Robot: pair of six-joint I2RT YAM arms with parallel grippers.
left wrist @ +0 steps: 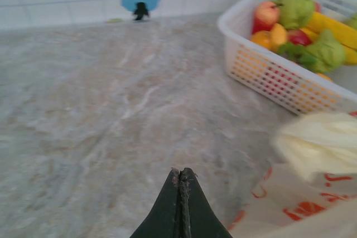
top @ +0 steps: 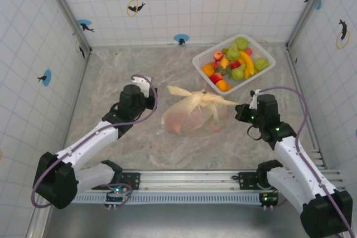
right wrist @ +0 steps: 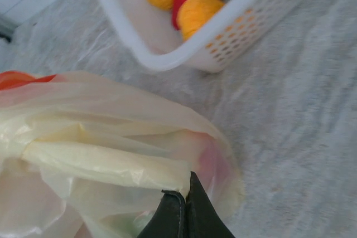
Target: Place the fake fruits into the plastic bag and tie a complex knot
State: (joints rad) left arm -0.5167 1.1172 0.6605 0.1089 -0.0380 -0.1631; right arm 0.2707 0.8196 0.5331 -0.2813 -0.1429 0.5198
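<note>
Flanking seemingly knotted plastic bag [top: 192, 116]: closed fingers [left wrist: 167, 215].

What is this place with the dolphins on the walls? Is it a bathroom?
Probably a robot test booth, not a bathroom: tiled walls close around one small marble-look table, and two robot arms are bolted to a rail at its edge.

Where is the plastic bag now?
In the top view the plastic bag lies in the middle of the table, nearer and left of the white basket.
</note>
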